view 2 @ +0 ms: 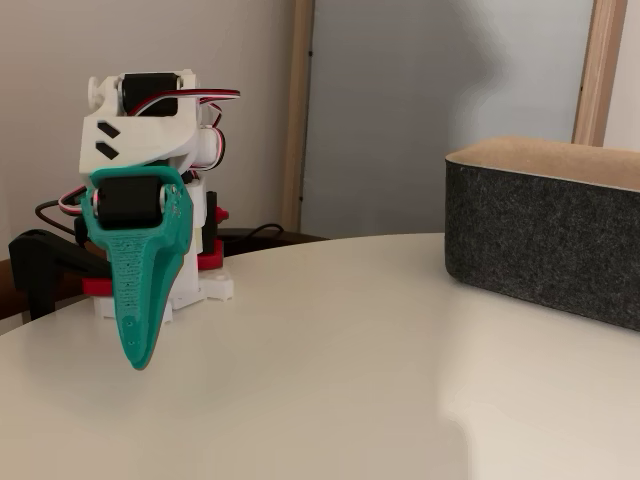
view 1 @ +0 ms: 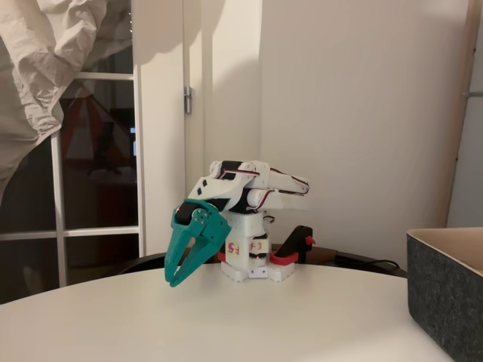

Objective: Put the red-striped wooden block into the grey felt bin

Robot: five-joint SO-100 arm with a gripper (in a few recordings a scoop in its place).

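The grey felt bin (view 1: 445, 298) stands on the round white table (view 1: 302, 320) at the right edge, and its tan inside shows along the rim. In the other fixed view the bin (view 2: 545, 235) fills the right side. My arm is folded low over its white base (view 1: 249, 260). Its teal gripper (view 1: 174, 280) points down with the tips together just above the table, empty and far left of the bin. From the side, the gripper (view 2: 138, 360) hangs over the table's left part. The red-striped wooden block is out of view.
A black and red clamp (view 1: 296, 247) holds the base at the table's back edge, with cables (view 1: 370, 264) trailing behind. A window and crumpled pale sheet (view 1: 45, 68) are at the left. Bare tabletop (view 2: 350, 380) lies between gripper and bin.
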